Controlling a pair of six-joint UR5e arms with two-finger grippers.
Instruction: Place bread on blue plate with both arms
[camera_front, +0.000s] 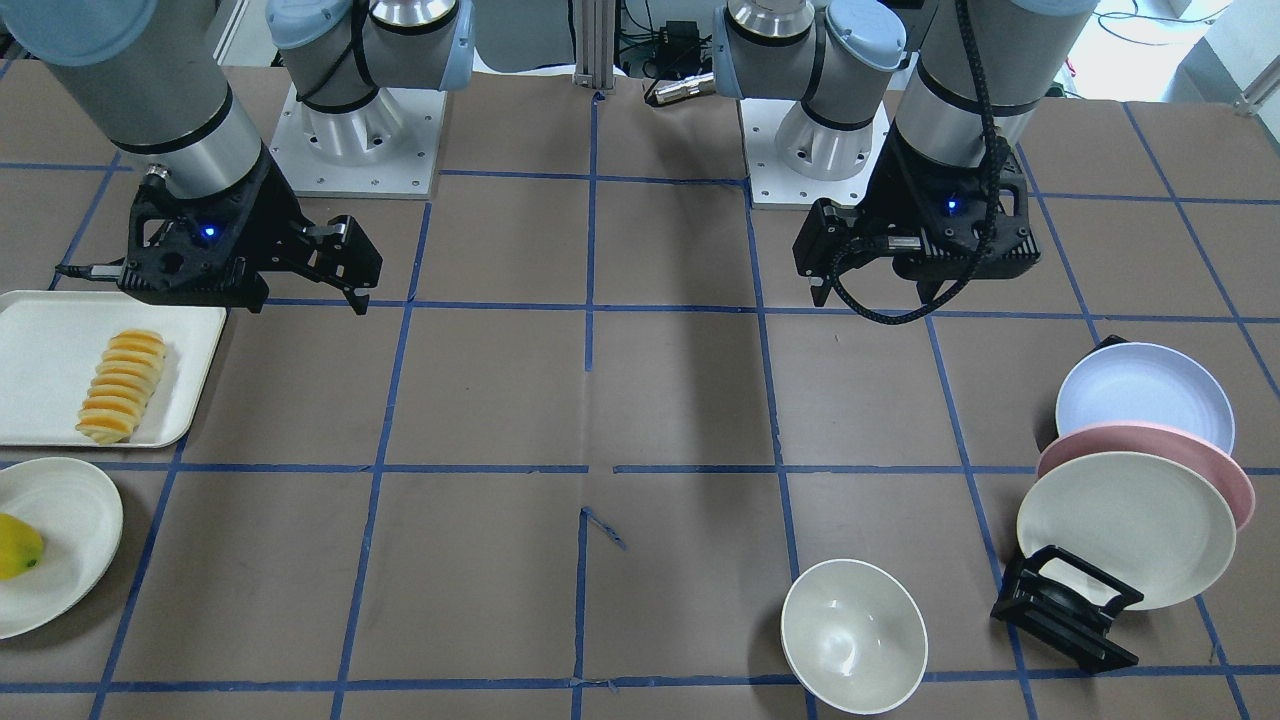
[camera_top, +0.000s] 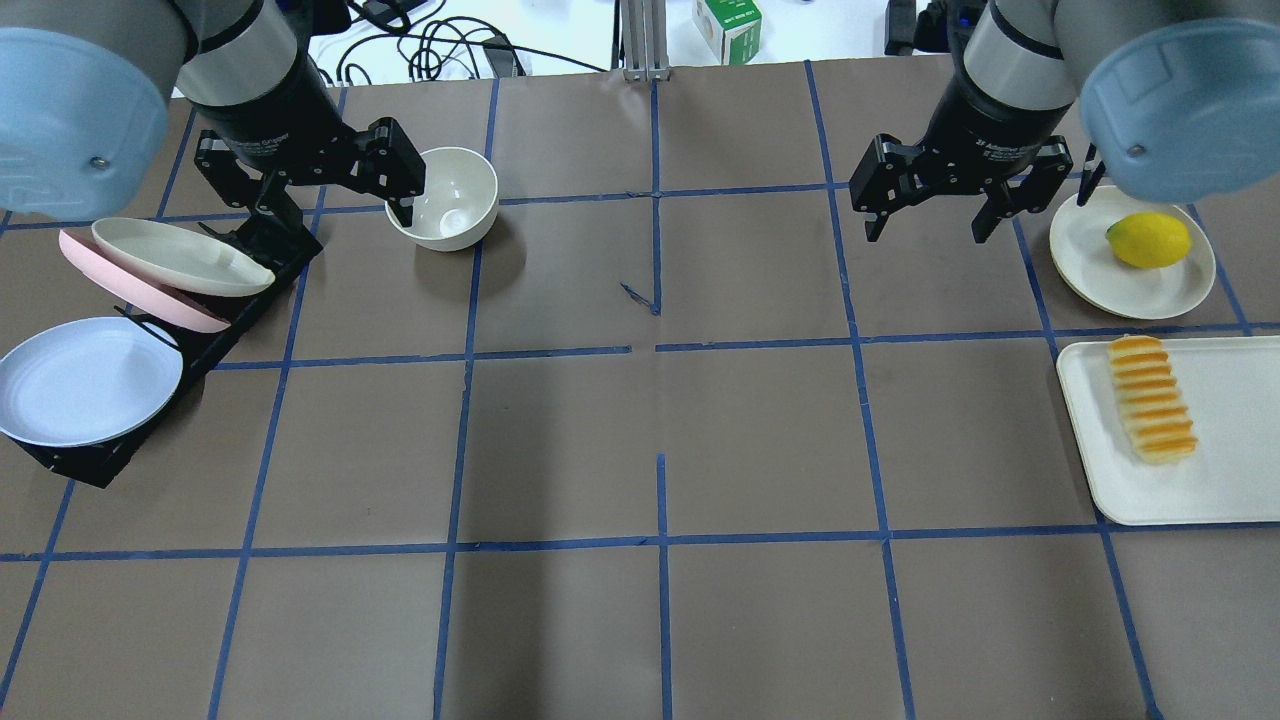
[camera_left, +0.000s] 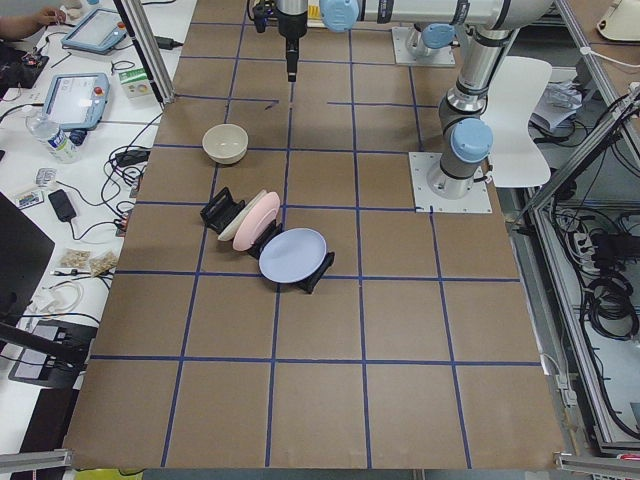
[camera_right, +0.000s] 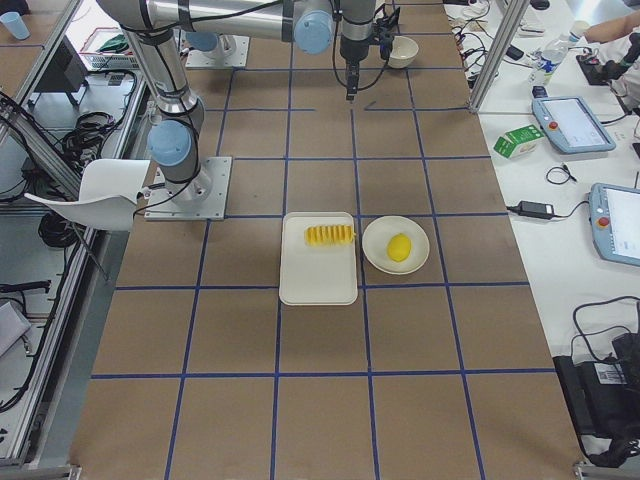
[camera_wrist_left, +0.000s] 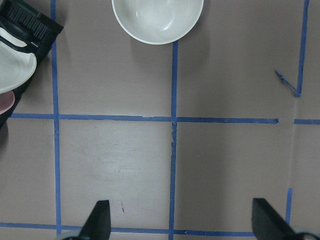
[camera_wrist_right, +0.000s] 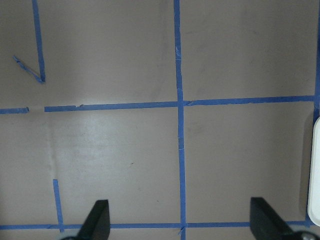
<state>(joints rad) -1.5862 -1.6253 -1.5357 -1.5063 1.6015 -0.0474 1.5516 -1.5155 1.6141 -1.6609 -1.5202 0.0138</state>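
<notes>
1. Using the black dish rack (camera_top: 275, 250) as my reference for everything. It sits on the brown taped table (camera_top: 660, 450), out toward the robot's left end.
2. The blue plate (camera_top: 85, 380) is in the rack, in the slot closest to the robot and leaning in it. Behind it in the same rack are a pink plate (camera_top: 150, 298) and then a cream plate (camera_top: 180, 258).
3. A white bowl (camera_top: 443, 197) sits upright just beside the rack's far end, not touching it.
4. The bread (camera_top: 1152, 398) is at the opposite end of the table from the rack, well apart from it. It lies flat on a white tray (camera_top: 1230, 440).
5. Just past that tray, same far-from-the-rack end, a yellow fruit (camera_top: 1148, 240) sits on a small cream dish (camera_top: 1110, 262).
6. The left gripper (camera_wrist_left: 182, 220) hangs above bare table near the rack. Jaws are spread wide with nothing between them, and the rack's end shows in the corner of its wrist view.
7. The right gripper (camera_top: 925, 232) is well apart from the rack, over at the bread's end. Jaws are also spread wide and holding nothing, above bare table.
</notes>
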